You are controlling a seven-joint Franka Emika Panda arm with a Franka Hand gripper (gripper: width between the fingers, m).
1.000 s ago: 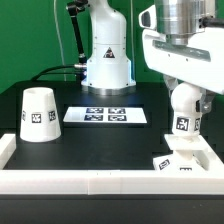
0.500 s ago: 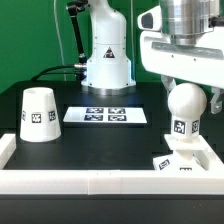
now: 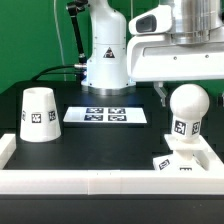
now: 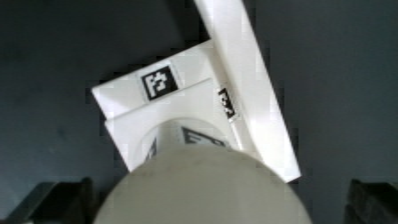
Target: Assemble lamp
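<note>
the bulb (image 3: 188,106) is seen standing upright by its short neck on the flat square base (image 3: 176,162), which lies on the tabletop (image 3: 70,135) at the exterior view's right, close against the white rail (image 3: 100,181) along the front. from this it is judged that the bulb-to-base step is near its end; whether the neck is fully seated cannot be told from either view.

the shade (image 3: 38,112) is left standing alone at the exterior view's left, well apart from the base, with the marker board (image 3: 105,115) lying between them. the next move is judged to be closing on the bulb again to turn it further. to fetch the shade afterwards, the arm would have to be lifted clear of the bulb without knocking it, carried across past the marker board, and closed on the tapered wall of the shade, which may slip because of its slope.

the pincer (image 4: 217,200) is held wide open and nothing is gripped. in the wrist view its dark fingertips (image 4: 63,200) are seen on either side of the bulb, apart from it, and no contact is visible.
</note>
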